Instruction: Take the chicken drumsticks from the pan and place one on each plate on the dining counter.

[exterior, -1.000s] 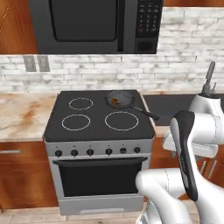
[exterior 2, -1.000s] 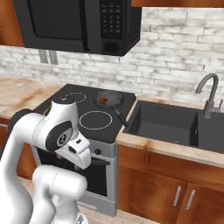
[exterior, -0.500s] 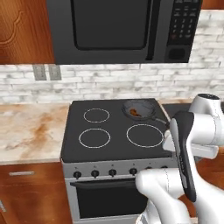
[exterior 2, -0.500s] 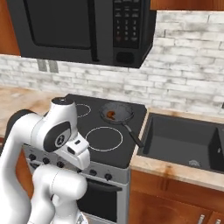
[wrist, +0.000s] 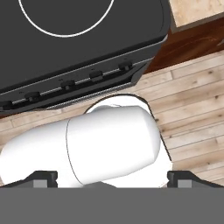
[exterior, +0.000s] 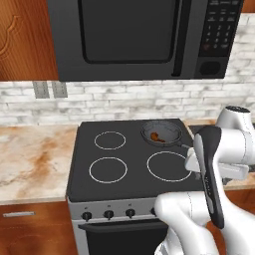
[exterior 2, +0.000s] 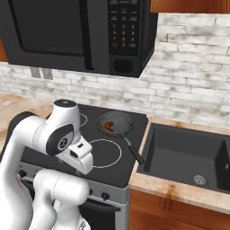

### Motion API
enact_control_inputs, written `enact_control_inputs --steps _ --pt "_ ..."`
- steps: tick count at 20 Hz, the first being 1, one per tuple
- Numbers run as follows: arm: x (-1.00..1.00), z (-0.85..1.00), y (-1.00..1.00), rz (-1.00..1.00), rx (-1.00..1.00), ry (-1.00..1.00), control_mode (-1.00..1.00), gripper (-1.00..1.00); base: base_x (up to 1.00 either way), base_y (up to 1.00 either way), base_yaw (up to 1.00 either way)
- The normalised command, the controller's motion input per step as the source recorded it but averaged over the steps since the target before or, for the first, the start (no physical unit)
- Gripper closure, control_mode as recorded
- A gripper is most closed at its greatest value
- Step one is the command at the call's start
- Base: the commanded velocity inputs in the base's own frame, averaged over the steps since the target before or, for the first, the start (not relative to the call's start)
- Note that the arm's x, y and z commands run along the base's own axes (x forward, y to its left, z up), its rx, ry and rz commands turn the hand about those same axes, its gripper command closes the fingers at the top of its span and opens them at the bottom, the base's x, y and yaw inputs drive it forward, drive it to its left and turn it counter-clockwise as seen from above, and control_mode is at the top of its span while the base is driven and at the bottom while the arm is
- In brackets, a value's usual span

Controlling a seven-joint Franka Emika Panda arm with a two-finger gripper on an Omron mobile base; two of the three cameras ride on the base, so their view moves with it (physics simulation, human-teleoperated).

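Mottled beige stone desk (exterior: 30,159) left, black glass stovetop (exterior: 124,164) centre, small dark grey frying pan (exterior: 162,133) on rear-right burner holding reddish-brown glossy drumsticks (exterior: 156,137); pincer (wrist: 111,177) released wide, best lowered straight over 1 drumstick.

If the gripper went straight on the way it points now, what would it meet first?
The open gripper points down, in front of the stove. Leaving the robot's own body aside, it would probably first meet the wooden floor below the stove's knob panel, not the pan; depth is unclear.
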Motion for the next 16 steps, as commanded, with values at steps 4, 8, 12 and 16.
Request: enact_control_inputs --steps 4,8,12,16 --pt "0.0 0.0 0.0 0.0 0.0 0.0 1.0 -1.0 0.15 0.0 0.0" --pt "0.0 0.0 0.0 0.0 0.0 0.0 1.0 -1.0 0.0 0.0 0.0" --pt "0.0 0.0 0.0 0.0 0.0 0.0 1.0 -1.0 0.0 0.0 0.0" --pt "0.09 0.0 0.05 0.0 -0.01 -0.13 -1.0 -1.0 0.0 0.0 0.0"
